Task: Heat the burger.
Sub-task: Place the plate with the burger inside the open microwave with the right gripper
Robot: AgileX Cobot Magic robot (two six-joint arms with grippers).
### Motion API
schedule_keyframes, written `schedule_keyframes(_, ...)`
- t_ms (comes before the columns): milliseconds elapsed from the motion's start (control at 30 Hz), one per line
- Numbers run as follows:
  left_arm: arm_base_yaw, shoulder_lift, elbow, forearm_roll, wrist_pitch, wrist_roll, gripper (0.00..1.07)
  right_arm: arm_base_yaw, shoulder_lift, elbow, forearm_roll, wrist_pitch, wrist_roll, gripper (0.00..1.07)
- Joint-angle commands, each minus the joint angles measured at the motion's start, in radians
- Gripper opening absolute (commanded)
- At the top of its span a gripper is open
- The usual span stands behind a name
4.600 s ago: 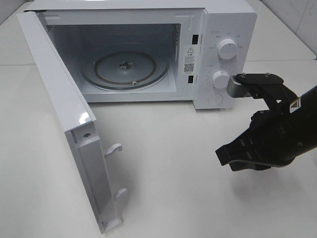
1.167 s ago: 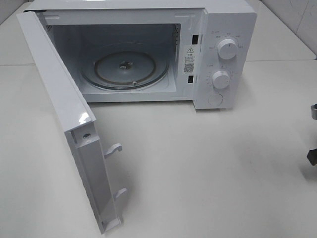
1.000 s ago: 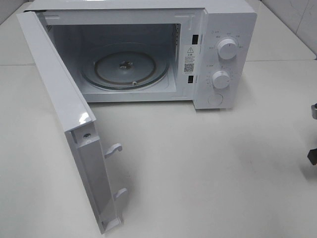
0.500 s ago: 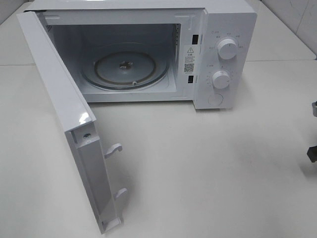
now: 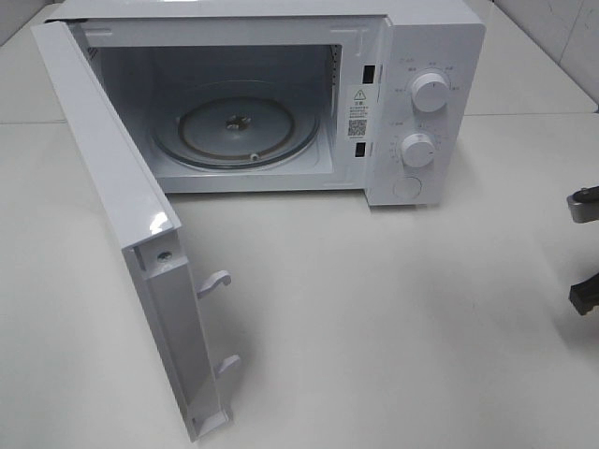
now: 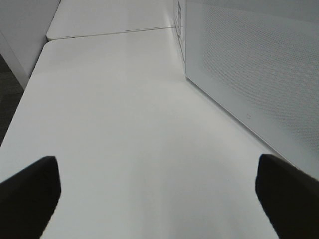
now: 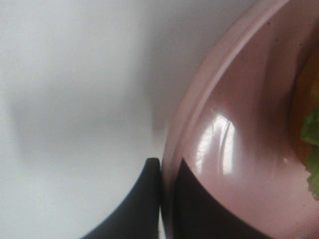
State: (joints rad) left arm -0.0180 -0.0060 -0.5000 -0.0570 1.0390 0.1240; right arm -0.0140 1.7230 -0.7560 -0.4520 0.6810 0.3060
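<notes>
Right gripper [image 7: 167,189] pinches the pink dish [image 7: 219,64] by its rim, likely to carry the burger [image 7: 305,94] untouched; left gripper [image 6: 159,199] hangs spread beside the microwave door [image 5: 112,187].

Microwave [image 5: 412,56] shell smooth white with a slight sheen; painted metal or plastic, can't tell. Door [image 5: 122,215] inner edge glossy white plastic, bright highlight at centre left of the exterior view. Turntable [image 5: 236,126] clear shiny glass. Knobs [image 5: 430,92] white plastic, satin. Table [image 5: 393,327] smooth matt white. Door outer face shows fine dotted mesh in the left wrist view. Pink dish [image 7: 234,124] glossy glazed, faint dark speckles, strong reflection. Left hand [image 6: 159,199] fingers [image 6: 30,194] and right hand [image 7: 168,174] fingers [image 7: 137,209] matt black. Burger [image 7: 305,94] blurred, finish unclear.
</notes>
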Motion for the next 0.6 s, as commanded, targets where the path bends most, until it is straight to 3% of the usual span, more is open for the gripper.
schedule_keyframes(33, -0.007, -0.019, 0.001, -0.001, -0.004, -0.002, 1.0, 0.046, -0.056, 0.018, -0.076, 0.049, 0.065, 0.0)
schedule_keyframes(600, -0.007, -0.019, 0.001, -0.001, -0.004, -0.002, 1.0, 0.335, -0.323, 0.145, -0.128, 0.149, 0.053, 0.0)
